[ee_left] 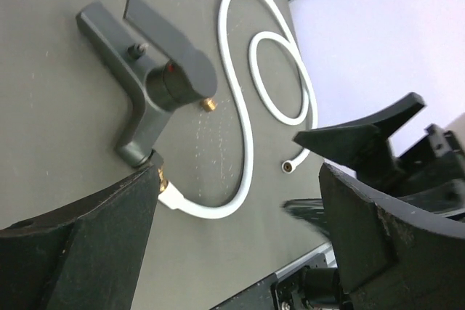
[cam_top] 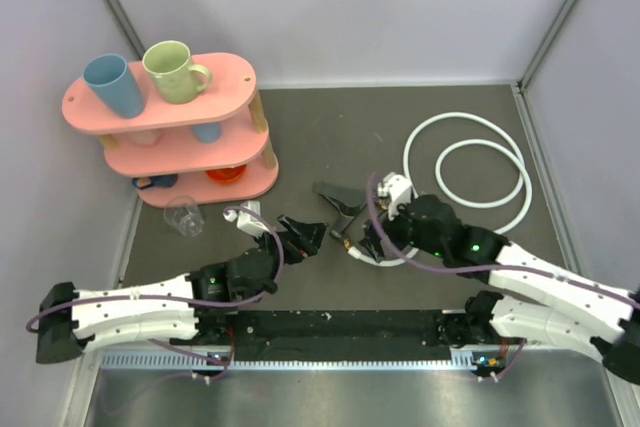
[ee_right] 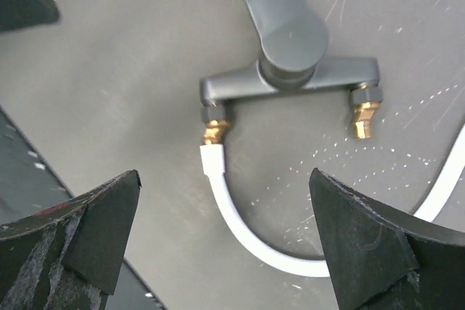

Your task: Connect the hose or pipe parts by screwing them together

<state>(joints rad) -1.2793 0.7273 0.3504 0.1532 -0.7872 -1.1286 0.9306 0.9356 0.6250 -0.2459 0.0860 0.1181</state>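
Observation:
The black tap fitting (cam_top: 340, 203) lies flat on the dark mat between both arms. In the right wrist view its left brass end (ee_right: 213, 133) meets the white hose's end sleeve (ee_right: 212, 159), while its other brass end (ee_right: 363, 117) is bare. The white hose (cam_top: 466, 173) runs off in loops to the right, and its free metal end (ee_left: 288, 167) rests on the mat. My left gripper (cam_top: 300, 235) (ee_left: 240, 201) is open just left of the fitting, holding nothing. My right gripper (cam_top: 364, 241) (ee_right: 224, 201) is open above the joined hose end, touching nothing.
A pink three-tier shelf (cam_top: 230, 77) with a blue mug and a green mug stands at the back left. A clear glass (cam_top: 185, 215) sits in front of it. A black rail (cam_top: 330, 325) runs along the near edge. Grey walls close in both sides.

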